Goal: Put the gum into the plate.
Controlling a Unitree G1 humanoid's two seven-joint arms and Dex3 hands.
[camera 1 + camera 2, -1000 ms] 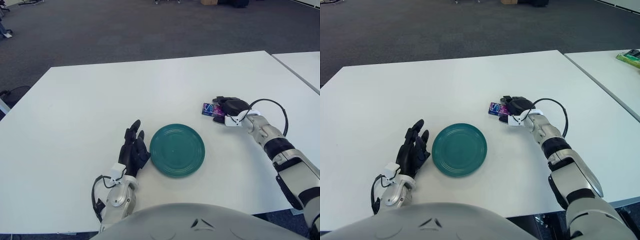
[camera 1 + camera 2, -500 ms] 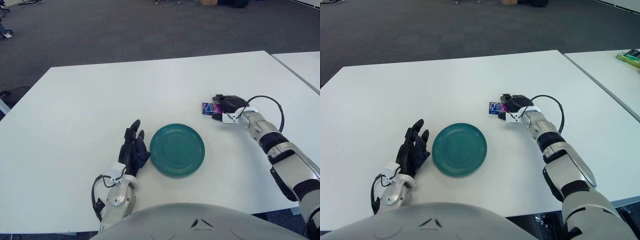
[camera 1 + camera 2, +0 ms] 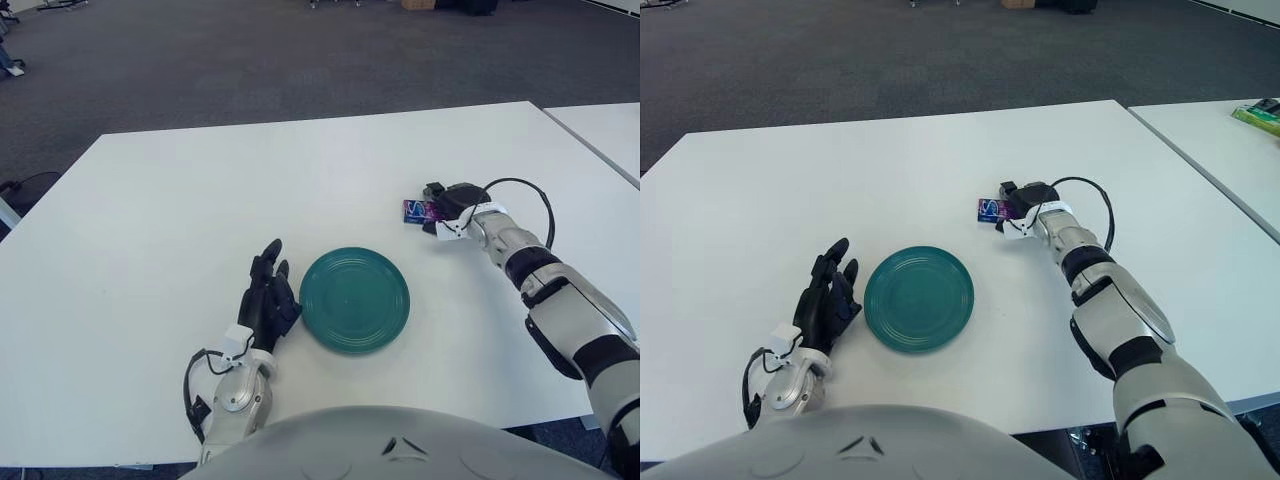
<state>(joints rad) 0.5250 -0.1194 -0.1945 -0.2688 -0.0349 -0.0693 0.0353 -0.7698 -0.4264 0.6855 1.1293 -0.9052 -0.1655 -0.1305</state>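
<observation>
Gum, a small flat purple-and-blue pack (image 3: 416, 211), sits on the white table (image 3: 180, 200) up and to the right of the round teal plate (image 3: 354, 300), well apart from it. Right hand (image 3: 447, 200) has its dark fingers pinched around the pack's right end. Left hand (image 3: 267, 300) rests just left of the plate, fingers relaxed and straight, holding nothing.

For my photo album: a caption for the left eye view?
Right hand grips gum beside a green plate; left hand rests open.
</observation>
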